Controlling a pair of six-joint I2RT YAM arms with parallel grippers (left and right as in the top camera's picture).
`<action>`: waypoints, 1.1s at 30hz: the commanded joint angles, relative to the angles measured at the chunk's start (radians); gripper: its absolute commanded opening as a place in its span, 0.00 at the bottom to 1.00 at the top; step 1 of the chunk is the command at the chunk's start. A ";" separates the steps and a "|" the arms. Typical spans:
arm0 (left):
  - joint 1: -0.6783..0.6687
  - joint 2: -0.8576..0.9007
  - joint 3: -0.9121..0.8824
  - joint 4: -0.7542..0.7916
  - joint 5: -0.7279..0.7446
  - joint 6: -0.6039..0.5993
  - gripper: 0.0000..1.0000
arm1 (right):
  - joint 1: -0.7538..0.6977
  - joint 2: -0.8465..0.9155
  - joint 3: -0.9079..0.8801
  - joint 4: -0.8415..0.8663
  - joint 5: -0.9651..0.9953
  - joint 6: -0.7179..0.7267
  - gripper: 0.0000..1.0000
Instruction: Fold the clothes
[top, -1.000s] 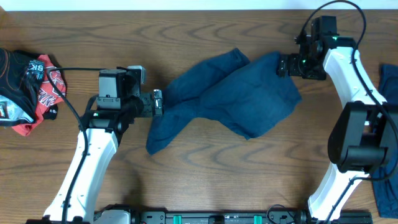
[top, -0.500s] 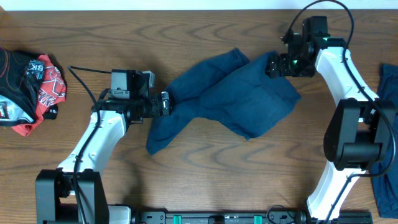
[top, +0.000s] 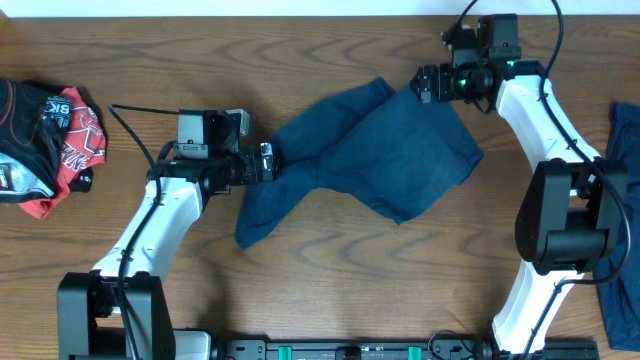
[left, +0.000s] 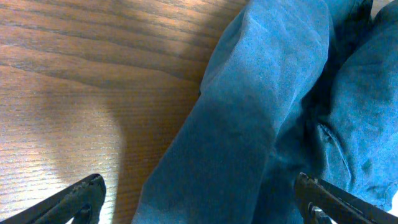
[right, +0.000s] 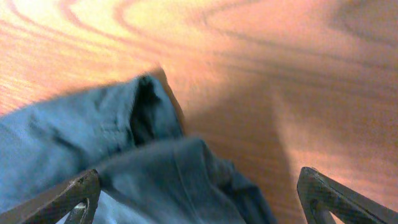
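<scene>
Two-arm unit, left arm (top: 150, 225) and right arm (top: 548, 112): white link shells, black joint housings and wrist blocks, thin black cables (top: 140, 109), green indicator light (top: 512, 66) on the right wrist, dark textured fingertips (left: 84, 194).

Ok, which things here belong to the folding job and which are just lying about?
Job: navy garment; left hand and right hand, both open; blue cloth at the right edge, likely another to fold.
Lying about: red-and-black printed cloth.

Wrinkled blue cloth (left: 261, 118) (on wood (left: 81, 68))
</scene>
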 joint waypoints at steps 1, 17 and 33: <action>0.005 -0.003 0.009 0.002 0.014 -0.002 0.98 | 0.014 0.008 0.001 0.020 -0.079 0.050 0.91; 0.005 -0.003 0.009 0.017 0.014 -0.002 0.98 | 0.134 0.010 0.001 -0.010 -0.098 0.053 0.01; 0.005 -0.003 0.009 0.017 0.014 -0.002 0.98 | 0.054 0.010 0.000 -0.164 -0.028 0.011 0.76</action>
